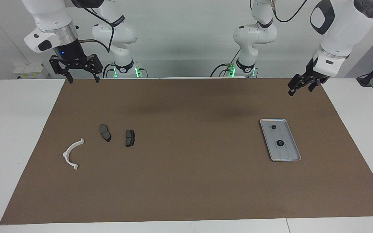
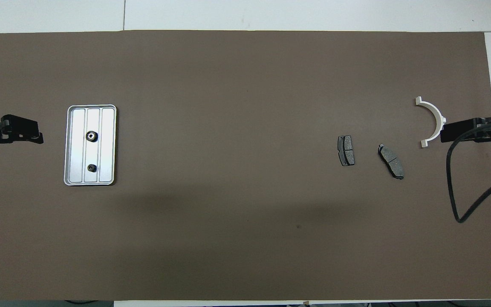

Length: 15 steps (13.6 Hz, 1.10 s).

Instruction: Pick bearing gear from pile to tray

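The silver grooved tray (image 1: pixel 288 152) (image 2: pixel 108 128) lies on the brown mat toward the left arm's end. Two small black round bearing gear pieces rest in it, one (image 1: pixel 280 143) (image 2: pixel 91 136) with a pale centre and one (image 1: pixel 273 127) (image 2: pixel 92 168) nearer the robots. My left gripper (image 1: pixel 299 87) (image 2: pixel 32 136) hangs open and empty in the air over the mat beside the tray. The pile toward the right arm's end holds a white half-ring bracket (image 1: pixel 71 154) (image 2: pixel 435 117) and two dark brake pads (image 1: pixel 105 132) (image 1: pixel 129 138). My right gripper (image 1: pixel 83 79) (image 2: pixel 446 132) waits raised, open and empty, over the mat's edge there.
The brown mat (image 1: pixel 186 181) covers most of the white table. A black cable (image 2: pixel 456 187) loops down from the right arm over the mat's end. The arms' bases stand along the robots' edge.
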{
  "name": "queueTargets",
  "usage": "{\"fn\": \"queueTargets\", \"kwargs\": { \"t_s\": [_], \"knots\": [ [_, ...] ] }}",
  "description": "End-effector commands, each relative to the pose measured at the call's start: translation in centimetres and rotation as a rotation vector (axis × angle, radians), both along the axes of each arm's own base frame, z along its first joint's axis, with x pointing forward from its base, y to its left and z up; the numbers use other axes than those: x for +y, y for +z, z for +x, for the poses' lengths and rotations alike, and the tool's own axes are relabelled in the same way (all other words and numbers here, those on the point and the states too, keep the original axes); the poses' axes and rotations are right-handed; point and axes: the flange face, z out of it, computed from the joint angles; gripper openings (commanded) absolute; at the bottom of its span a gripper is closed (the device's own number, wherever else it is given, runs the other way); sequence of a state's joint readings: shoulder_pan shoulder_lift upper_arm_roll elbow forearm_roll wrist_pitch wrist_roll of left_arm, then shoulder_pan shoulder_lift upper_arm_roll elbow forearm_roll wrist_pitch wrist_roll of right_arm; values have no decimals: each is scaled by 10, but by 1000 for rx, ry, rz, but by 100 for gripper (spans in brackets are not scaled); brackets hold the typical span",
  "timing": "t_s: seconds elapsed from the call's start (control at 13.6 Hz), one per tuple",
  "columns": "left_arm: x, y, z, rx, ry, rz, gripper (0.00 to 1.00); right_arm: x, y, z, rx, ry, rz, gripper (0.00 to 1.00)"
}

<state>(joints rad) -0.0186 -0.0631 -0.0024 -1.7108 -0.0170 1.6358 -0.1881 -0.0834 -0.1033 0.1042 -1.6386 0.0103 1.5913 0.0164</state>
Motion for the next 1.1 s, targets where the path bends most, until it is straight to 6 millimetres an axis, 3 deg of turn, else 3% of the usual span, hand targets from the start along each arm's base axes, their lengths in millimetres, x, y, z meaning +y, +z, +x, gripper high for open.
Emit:
{"fn": "queueTargets", "kwargs": {
  "t_s": [0.0, 1.03],
  "knots": [
    [-6, 12, -1, 8, -23, -12, 100, -3, 3, -1, -14, -19, 11, 100],
    [0, 15, -4, 6, -56, -2, 100, -2, 3, -1, -14, -19, 12, 100]
  ]
}}
